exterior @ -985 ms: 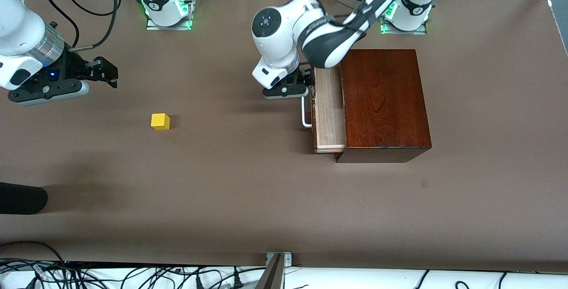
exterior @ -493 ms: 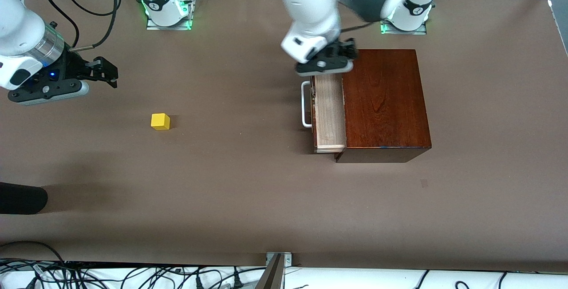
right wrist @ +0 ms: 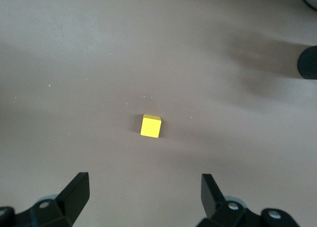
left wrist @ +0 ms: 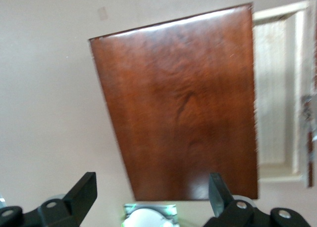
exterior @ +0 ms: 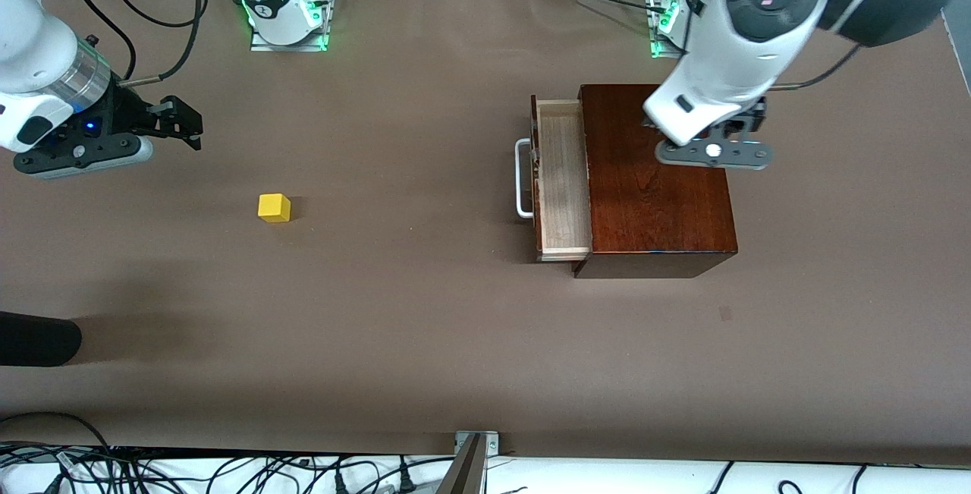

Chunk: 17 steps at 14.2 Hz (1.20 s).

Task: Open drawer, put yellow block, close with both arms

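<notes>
Over the dark wooden box point(exterior: 656, 175) I had the left gripper point(left wrist: 151, 195) hanging with fingers apart, leaving the drawer point(exterior: 563, 175) pulled out, empty as far as I could see. My right gripper point(right wrist: 143, 197) hung wide above the table by the yellow block point(exterior: 274, 207), probably lining up a grab.

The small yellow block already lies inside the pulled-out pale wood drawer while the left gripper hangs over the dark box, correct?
Not quite. The front view shows the small yellow block on the bare brown table, toward the right arm's end. The pale wood drawer is pulled out, and the left gripper does hang over the dark mahogany box.
</notes>
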Each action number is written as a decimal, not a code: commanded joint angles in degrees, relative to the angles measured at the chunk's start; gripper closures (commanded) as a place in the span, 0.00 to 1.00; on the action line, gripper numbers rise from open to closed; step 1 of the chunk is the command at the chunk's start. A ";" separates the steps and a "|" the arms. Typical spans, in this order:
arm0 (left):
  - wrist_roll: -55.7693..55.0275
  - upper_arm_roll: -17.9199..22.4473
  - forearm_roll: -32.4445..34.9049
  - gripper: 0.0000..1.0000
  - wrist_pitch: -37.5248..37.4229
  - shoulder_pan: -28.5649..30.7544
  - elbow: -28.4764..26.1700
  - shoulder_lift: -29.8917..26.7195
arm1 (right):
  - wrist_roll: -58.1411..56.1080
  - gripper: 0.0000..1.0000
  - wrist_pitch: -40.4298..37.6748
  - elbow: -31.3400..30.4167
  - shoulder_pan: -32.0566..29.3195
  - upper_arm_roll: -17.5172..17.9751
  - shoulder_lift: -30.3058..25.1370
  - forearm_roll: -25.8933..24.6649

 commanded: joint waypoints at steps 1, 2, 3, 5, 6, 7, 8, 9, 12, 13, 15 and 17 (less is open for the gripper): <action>10.49 4.68 -1.07 0.00 -1.12 1.46 -2.39 -4.81 | -0.28 0.00 0.53 1.79 -0.45 0.01 3.04 2.30; 13.32 7.41 -2.56 0.00 -1.12 1.46 -2.57 -5.52 | -0.45 0.00 0.10 1.80 -0.37 0.01 3.66 2.40; 16.04 10.92 -4.66 0.00 -1.03 1.37 -2.83 -6.84 | -0.37 0.00 0.09 1.80 -0.45 0.01 3.84 2.49; 18.35 16.91 -7.92 0.00 2.72 0.93 -6.94 -10.78 | -0.54 0.00 0.61 1.71 -0.63 -0.08 3.84 2.40; 18.35 19.02 -8.37 0.00 7.19 0.93 -10.44 -13.59 | -0.63 0.00 0.27 1.62 -0.72 -0.08 4.28 1.79; 17.57 19.83 -8.46 0.00 11.41 0.93 -13.18 -15.53 | -0.72 0.00 0.44 1.45 -0.54 0.01 5.41 1.43; 17.21 21.23 -8.46 0.00 14.49 0.84 -15.03 -16.68 | -0.72 0.00 0.01 1.36 -0.71 0.01 6.55 1.52; 17.30 22.55 -8.46 0.00 15.92 0.75 -15.49 -17.13 | -1.07 0.00 -0.34 1.62 -0.80 0.01 8.48 2.04; 17.12 22.82 -8.37 0.00 16.20 0.32 -16.27 -18.10 | -0.46 0.00 0.70 0.05 -0.63 0.01 9.99 2.57; 17.04 22.82 -8.37 0.00 16.28 0.23 -16.89 -18.10 | 0.33 0.00 2.36 -0.66 -0.63 0.01 10.43 2.66; 16.51 22.47 -8.37 0.00 15.59 0.23 -16.81 -17.92 | 0.42 0.00 6.48 -3.55 -1.33 -0.08 11.48 4.05; 16.33 22.21 -8.55 0.00 15.58 0.49 -16.02 -16.96 | 0.42 0.00 11.58 -8.46 -3.17 -0.17 11.75 6.00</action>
